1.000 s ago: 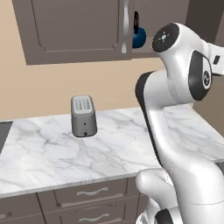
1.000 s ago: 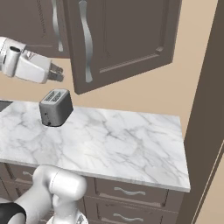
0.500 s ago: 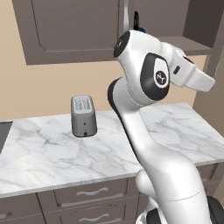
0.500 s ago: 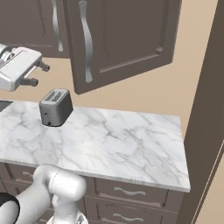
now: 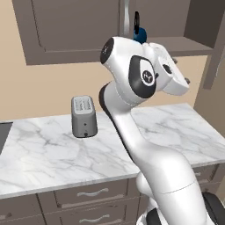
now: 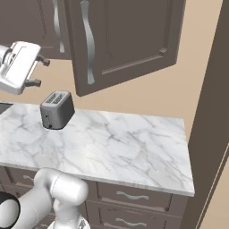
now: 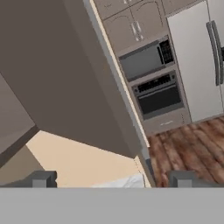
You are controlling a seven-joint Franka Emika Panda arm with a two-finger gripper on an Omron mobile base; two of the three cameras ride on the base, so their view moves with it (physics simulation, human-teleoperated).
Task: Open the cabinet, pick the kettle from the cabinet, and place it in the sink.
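One grey toaster (image 5: 84, 116) stands on the white marble counter (image 5: 52, 154). Above it, the cabinet (image 6: 120, 40) door hangs open; the kettle (image 5: 140, 34) sits inside, just above the spread-open gripper (image 6: 39, 70).

Beige wall (image 5: 26, 94) behind white marble counter (image 6: 116, 143), grey veins. Grey-brown drawers (image 5: 83, 195) under counter front edge, short curved silver handles. Grey toaster (image 5: 84, 116) near counter back edge, toward left end. Tall dark brown panel (image 6: 208, 116) at counter right end. Wood plank floor (image 7: 188, 144), reddish brown, in hand view. Far across room: built-in microwave (image 7: 146, 59) above oven (image 7: 158, 94), pale fridge (image 7: 194, 61) beside, possibly stainless, small and tilted. Even flat light, no hard shadows.
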